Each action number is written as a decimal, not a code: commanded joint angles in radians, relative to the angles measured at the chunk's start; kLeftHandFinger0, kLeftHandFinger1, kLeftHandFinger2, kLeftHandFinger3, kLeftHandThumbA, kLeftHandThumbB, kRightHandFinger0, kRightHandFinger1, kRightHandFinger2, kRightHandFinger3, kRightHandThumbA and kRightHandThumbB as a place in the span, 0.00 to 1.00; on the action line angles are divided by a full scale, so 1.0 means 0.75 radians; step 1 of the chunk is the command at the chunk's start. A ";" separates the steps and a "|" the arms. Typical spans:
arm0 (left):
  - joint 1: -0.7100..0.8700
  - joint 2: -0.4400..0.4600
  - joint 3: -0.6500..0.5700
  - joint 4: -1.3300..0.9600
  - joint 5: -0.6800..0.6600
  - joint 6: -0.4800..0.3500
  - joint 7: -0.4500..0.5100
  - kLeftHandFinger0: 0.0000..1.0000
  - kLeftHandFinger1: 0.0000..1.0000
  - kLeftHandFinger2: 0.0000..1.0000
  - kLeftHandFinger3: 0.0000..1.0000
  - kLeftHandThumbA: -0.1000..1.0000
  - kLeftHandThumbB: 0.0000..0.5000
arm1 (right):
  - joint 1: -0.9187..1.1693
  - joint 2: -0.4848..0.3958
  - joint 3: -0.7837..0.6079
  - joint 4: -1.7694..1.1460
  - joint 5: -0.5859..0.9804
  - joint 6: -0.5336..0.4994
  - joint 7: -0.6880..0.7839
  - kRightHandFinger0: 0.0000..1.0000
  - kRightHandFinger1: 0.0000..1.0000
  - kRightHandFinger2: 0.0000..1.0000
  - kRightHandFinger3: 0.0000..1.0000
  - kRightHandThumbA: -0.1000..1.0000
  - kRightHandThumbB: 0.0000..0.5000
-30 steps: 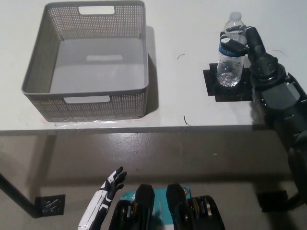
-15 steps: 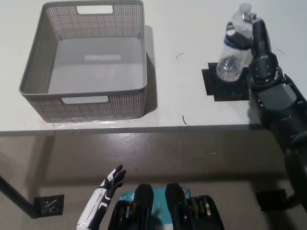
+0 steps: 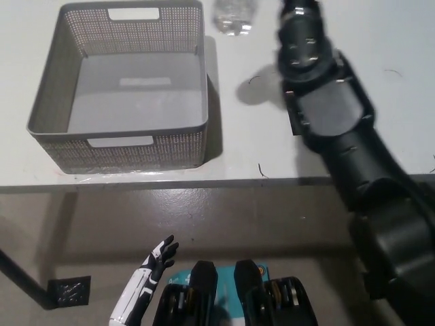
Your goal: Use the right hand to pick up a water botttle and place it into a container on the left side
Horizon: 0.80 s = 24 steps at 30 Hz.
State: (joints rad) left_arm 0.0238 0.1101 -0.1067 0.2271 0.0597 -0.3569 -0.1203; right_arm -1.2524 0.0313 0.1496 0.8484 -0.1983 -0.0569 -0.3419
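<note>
The clear water bottle is off the table at the picture's top edge, just right of the basket's far right corner; only its lower part shows. Its shadow falls on the white table. My black right arm reaches up across the table, and my right hand is mostly cut off by the top edge, so its grip on the bottle is hidden. The grey mesh basket stands on the table's left side with nothing in it. My white left hand rests low at the bottom left, fingers apart.
A black tape patch on the table is mostly covered by my right arm. The table's front edge runs across the middle of the picture. Another black patch lies on the floor at lower left.
The right arm has lifted the bottle off the black patch and swung it left and away, toward the basket. The left hand has stayed put.
</note>
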 commanded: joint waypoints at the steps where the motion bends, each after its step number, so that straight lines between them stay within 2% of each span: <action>1: -0.007 0.006 -0.012 -0.012 0.000 -0.053 -0.016 1.00 1.00 1.00 1.00 1.00 0.69 | -0.105 0.067 0.046 -0.051 -0.080 -0.063 -0.025 0.00 0.29 0.75 0.92 0.00 0.23; 2: -0.004 0.005 -0.015 -0.004 0.002 -0.070 -0.016 1.00 1.00 1.00 1.00 1.00 0.66 | -0.104 0.099 0.058 -0.046 -0.087 -0.075 -0.030 0.00 0.19 0.68 0.86 0.00 0.22; 3: -0.002 0.006 -0.017 -0.006 -0.002 -0.071 -0.022 1.00 1.00 1.00 1.00 1.00 0.64 | -0.098 0.115 0.058 -0.037 -0.084 -0.104 -0.037 0.00 0.02 0.47 0.78 0.00 0.24; 4: -0.002 0.006 -0.019 -0.010 -0.006 -0.066 -0.024 1.00 1.00 1.00 1.00 1.00 0.66 | -0.096 0.132 0.064 -0.024 -0.089 -0.130 -0.048 0.00 0.00 0.46 0.79 0.00 0.23; 5: 0.001 0.007 -0.019 -0.024 -0.003 -0.049 -0.023 1.00 1.00 1.00 1.00 1.00 0.68 | -0.083 0.169 0.077 -0.006 -0.103 -0.164 -0.070 0.00 0.01 0.55 0.83 0.00 0.22; 6: 0.000 0.008 -0.020 -0.027 0.000 -0.042 -0.022 1.00 1.00 1.00 1.00 1.00 0.69 | -0.074 0.183 0.081 0.001 -0.111 -0.173 -0.085 0.00 0.06 0.64 0.83 0.00 0.24; 7: -0.003 0.009 -0.021 -0.027 0.002 -0.039 -0.021 1.00 1.00 1.00 1.00 1.00 0.70 | -0.072 0.191 0.084 0.013 -0.119 -0.182 -0.095 0.00 0.11 0.68 0.83 0.00 0.24; 8: -0.010 0.011 -0.021 -0.027 0.006 -0.034 -0.021 1.00 1.00 1.00 1.00 1.00 0.70 | -0.069 0.205 0.095 0.040 -0.137 -0.201 -0.115 0.00 0.13 0.68 0.84 0.00 0.25; 11: -0.012 0.014 -0.029 -0.032 0.004 -0.025 -0.031 1.00 1.00 1.00 1.00 1.00 0.70 | -0.035 0.206 0.161 0.072 -0.223 -0.225 -0.151 0.00 0.29 0.70 0.87 0.00 0.22; 12: -0.013 0.015 -0.031 -0.033 -0.010 -0.020 -0.041 1.00 1.00 1.00 1.00 1.00 0.68 | -0.014 0.197 0.210 0.087 -0.275 -0.217 -0.161 0.00 0.35 0.72 0.88 0.00 0.24; 13: -0.018 0.013 -0.032 -0.027 -0.027 -0.018 -0.051 1.00 1.00 1.00 1.00 1.00 0.67 | 0.008 0.189 0.231 0.103 -0.283 -0.231 -0.148 0.00 0.40 0.76 0.91 0.00 0.27; 15: -0.022 0.015 -0.036 -0.030 -0.032 -0.009 -0.061 1.00 1.00 1.00 1.00 1.00 0.68 | 0.039 0.180 0.269 0.162 -0.303 -0.231 -0.163 0.00 0.46 0.83 0.98 0.00 0.27; 17: -0.015 0.023 -0.043 -0.024 -0.017 -0.033 -0.063 1.00 1.00 1.00 1.00 1.00 0.67 | 0.071 0.179 0.294 0.196 -0.318 -0.207 -0.166 0.00 0.48 0.84 0.98 0.00 0.22; 20: -0.004 0.025 -0.050 -0.038 0.005 -0.019 -0.055 1.00 1.00 1.00 1.00 1.00 0.69 | 0.103 0.168 0.319 0.264 -0.337 -0.244 -0.199 0.00 0.47 0.82 0.97 0.00 0.22; 23: -0.015 0.020 -0.053 -0.035 -0.008 -0.013 -0.061 1.00 1.00 1.00 1.00 1.00 0.68 | 0.119 0.156 0.311 0.307 -0.327 -0.295 -0.209 0.05 0.43 0.77 0.83 0.00 0.33; 24: -0.017 0.021 -0.054 -0.032 -0.016 -0.022 -0.067 1.00 1.00 1.00 1.00 1.00 0.67 | 0.131 0.156 0.307 0.304 -0.323 -0.285 -0.198 0.18 0.53 0.84 0.85 0.25 0.38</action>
State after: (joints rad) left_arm 0.0231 0.1161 -0.1420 0.2288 0.0575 -0.3584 -0.1496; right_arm -1.1102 0.1580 0.3774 1.0839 -0.4049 -0.1891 -0.4358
